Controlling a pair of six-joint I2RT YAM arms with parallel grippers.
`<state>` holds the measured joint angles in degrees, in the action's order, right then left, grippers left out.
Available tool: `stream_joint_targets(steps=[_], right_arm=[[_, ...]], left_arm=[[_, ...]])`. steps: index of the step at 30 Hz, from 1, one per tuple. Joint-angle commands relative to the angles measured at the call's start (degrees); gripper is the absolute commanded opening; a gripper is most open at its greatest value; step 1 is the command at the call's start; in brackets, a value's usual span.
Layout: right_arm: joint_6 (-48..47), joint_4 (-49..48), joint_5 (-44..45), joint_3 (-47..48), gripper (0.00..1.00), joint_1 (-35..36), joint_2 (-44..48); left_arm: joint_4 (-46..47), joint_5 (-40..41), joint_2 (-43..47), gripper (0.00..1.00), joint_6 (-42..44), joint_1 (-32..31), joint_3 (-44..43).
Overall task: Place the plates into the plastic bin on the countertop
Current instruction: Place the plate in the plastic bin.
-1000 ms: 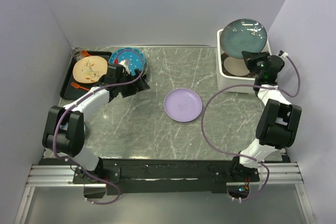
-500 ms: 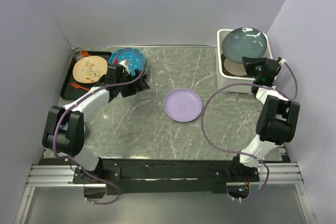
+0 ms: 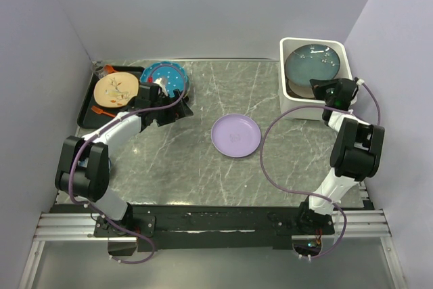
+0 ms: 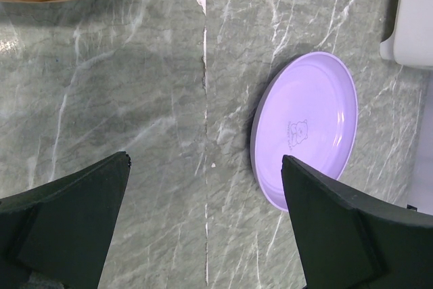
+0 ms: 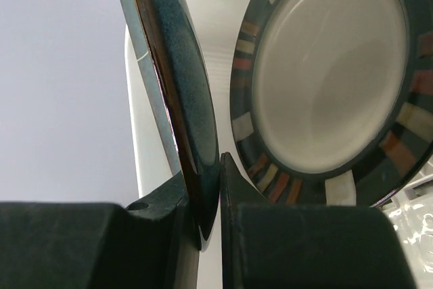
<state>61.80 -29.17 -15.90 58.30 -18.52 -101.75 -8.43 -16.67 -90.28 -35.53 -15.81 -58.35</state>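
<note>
So my right gripper (image 5: 211, 167) is clamped on the near rim of the dark blue-grey plate (image 5: 172, 65), one finger on each face. The plate runs edge-on straight away from my fingertips. From above it sits inside the outline of the plastic bin (image 3: 292, 109), with my fingers at the bin's near wall.

Just past my right-hand finger, on the plate's underside, lies the cream plate with the striped rim (image 5: 331, 86), already in the bin. That gap is what the next move turns on. As I judge it, letting go would settle the blue plate onto the striped one. I cannot tell whether the two touch anywhere yet.

My left gripper (image 4: 205, 162) is spread wide and holds nothing, hovering over the countertop (image 3: 203, 167). The lavender plate (image 4: 308, 130) lies flat ahead of it, off toward my right-hand finger and well apart from the tips. Being round, it has no long axis to line up with. My left fingers are nearer to it than my right, and free. The teal dotted plate (image 3: 164, 76) lies close behind them.
</note>
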Motion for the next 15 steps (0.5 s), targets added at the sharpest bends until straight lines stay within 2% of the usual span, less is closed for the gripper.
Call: stream_joint_targets(steps=[1,6,15], right_arm=[[-1.24,-7.66,-0.71,6.12,0.00,-0.46,0.51],[-0.81,-5.72,-1.94,6.82,0.00,-0.55,-0.90],[1.04,-2.74,-6.60,10.08,0.11,-0.55,-4.24]], left_arm=[[1.04,-0.74,-0.42,0.99,0.99,-0.09,-0.71],[0.95,-0.74,-0.60,0.99,1.16,-0.09,-0.89],[1.04,-0.74,-0.77,0.99,1.25,-0.09,-0.45]])
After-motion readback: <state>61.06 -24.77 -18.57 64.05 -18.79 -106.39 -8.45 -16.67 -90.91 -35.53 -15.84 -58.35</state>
